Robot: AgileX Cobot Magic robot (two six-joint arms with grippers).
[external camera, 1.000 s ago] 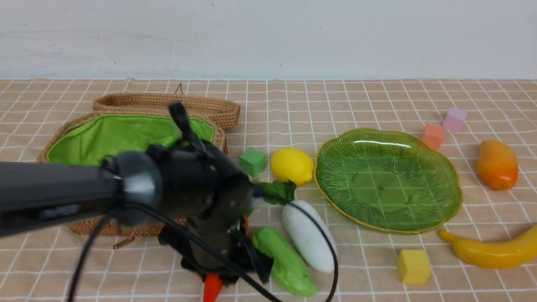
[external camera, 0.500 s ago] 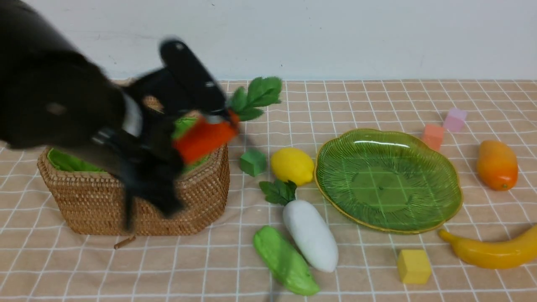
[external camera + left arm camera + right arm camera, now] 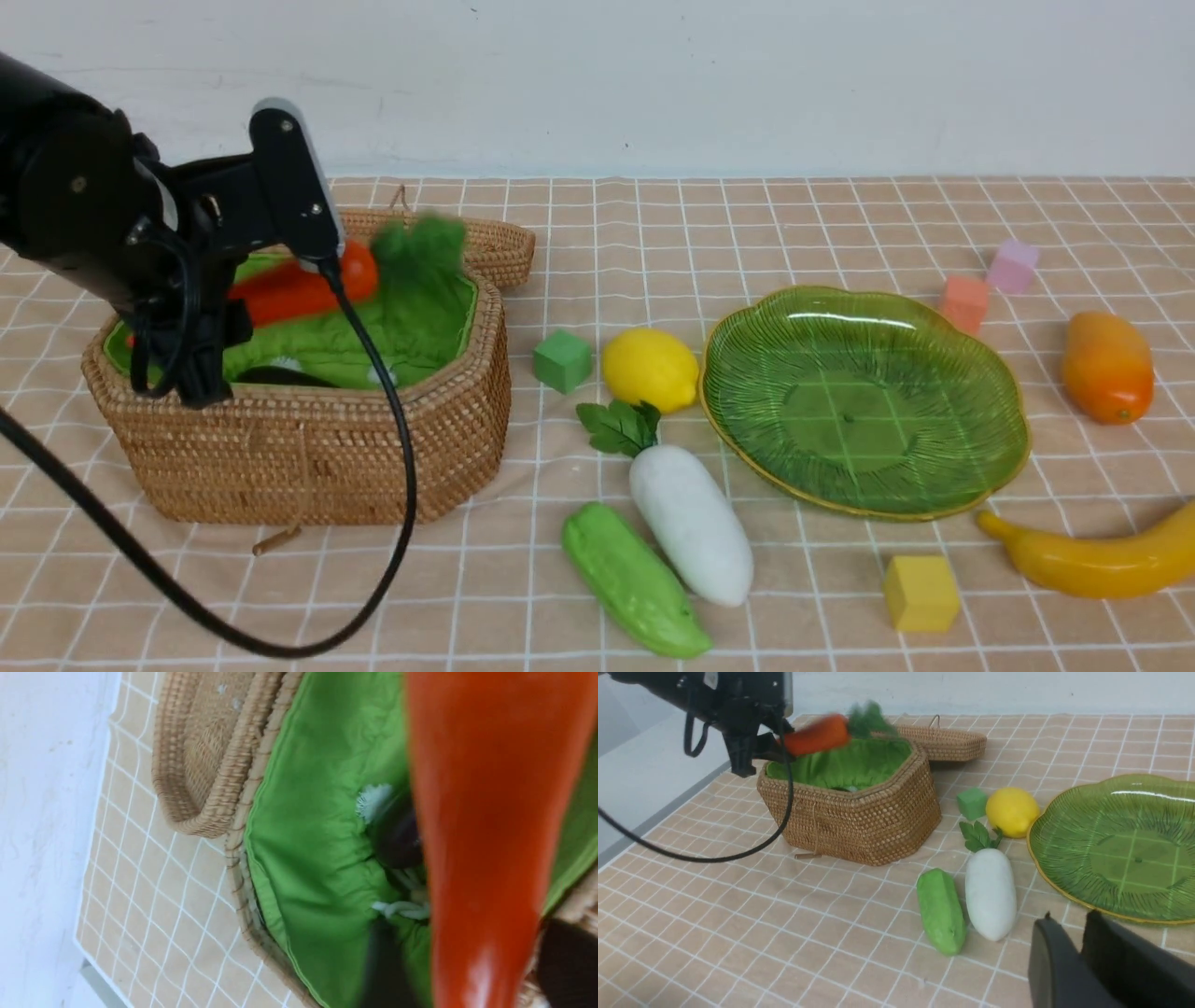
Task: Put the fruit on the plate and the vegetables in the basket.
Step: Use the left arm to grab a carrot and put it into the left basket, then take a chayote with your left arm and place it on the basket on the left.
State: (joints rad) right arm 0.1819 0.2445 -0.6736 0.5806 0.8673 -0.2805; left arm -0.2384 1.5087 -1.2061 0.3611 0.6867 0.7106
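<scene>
the carrot (image 3: 303, 285) sits above the basket (image 3: 308, 448), at the left hand (image 3: 191, 336). i cannot tell whether the hand grips it.

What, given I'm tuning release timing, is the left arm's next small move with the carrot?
Probably open the left gripper and let go. The carrot hangs sideways over the green lining of the basket, within its rim, so it should fall inside, beside the eggplant lying there.
</scene>
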